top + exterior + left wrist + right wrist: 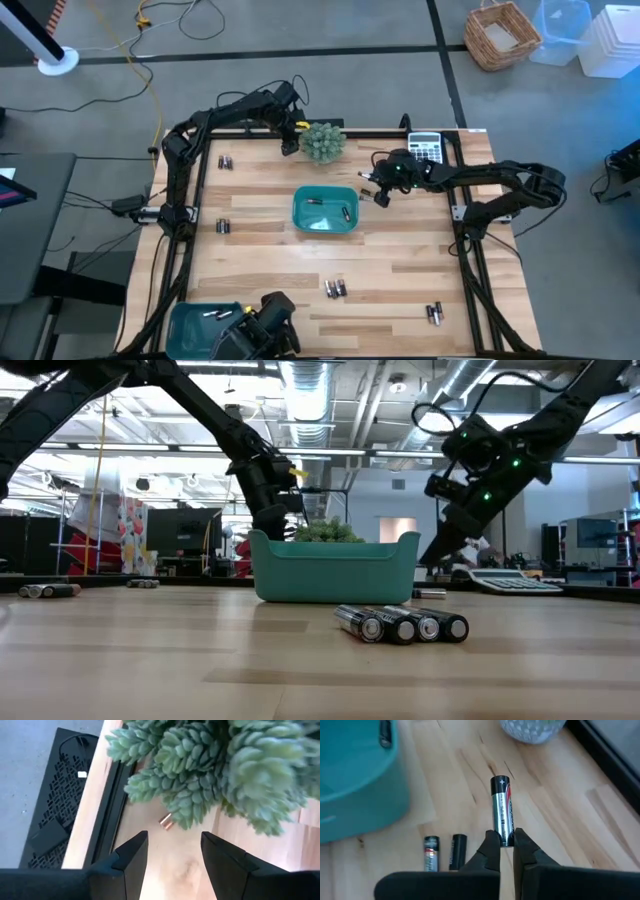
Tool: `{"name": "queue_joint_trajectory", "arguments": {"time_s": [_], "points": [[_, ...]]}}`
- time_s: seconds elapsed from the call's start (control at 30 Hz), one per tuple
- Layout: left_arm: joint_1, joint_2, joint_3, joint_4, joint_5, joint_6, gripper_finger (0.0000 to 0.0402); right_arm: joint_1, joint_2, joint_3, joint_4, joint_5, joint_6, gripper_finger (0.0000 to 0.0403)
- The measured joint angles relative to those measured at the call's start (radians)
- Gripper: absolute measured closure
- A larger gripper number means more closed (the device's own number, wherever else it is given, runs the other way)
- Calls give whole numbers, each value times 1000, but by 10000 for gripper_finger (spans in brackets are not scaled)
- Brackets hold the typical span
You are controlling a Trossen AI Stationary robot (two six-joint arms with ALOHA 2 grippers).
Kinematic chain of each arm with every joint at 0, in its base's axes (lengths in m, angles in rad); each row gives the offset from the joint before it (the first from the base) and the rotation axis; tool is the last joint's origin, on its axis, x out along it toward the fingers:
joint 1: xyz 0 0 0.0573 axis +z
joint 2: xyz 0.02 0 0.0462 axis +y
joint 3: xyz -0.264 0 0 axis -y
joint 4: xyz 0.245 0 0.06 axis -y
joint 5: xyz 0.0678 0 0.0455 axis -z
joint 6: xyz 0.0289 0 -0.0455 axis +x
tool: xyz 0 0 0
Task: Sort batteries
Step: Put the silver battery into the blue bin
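Right end effector (503, 840): fingers pinched shut on one battery (502, 807), gripped at one end, the rest of the cell jutting out ahead of the fingertips. It is held clear above the bench (400, 260), just beside the teal tray (325, 211) at mid-bench. Beneath it two more batteries (445, 852) lie side by side on the wood, near the tray wall. The grey calculator (426, 148) sits just behind this arm.

Left end effector (172, 852): fingers parted with nothing between them, hovering at the far edge of the bench, right against the succulent plant (323, 142). A small copper-coloured cylinder end (166, 821) lies on the wood ahead of the fingers, partly under the leaves; what it is cannot be told.

Two cells (331, 206) lie inside the mid-bench tray. Other batteries are scattered in small groups; a row of four (403, 625) lies nearer the front edge. A second teal tray (196, 322) sits at the front left corner, well apart from both end effectors.
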Motion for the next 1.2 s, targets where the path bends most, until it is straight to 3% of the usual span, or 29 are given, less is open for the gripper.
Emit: {"name": "queue_joint_trajectory", "arguments": {"time_s": [0.43, 0.9, 1.2], "points": [[-16, -224, -18, -52, -23, -59, 223, 114, -80, 9, 61, 0, 22, 390], [-137, -546, -20, -139, -20, -172, 227, 357, -8, 231, 101, 0, -41, 389], [-267, -745, -21, -182, -78, -248, 233, 516, 241, 456, 118, -1, -78, 389]]}}
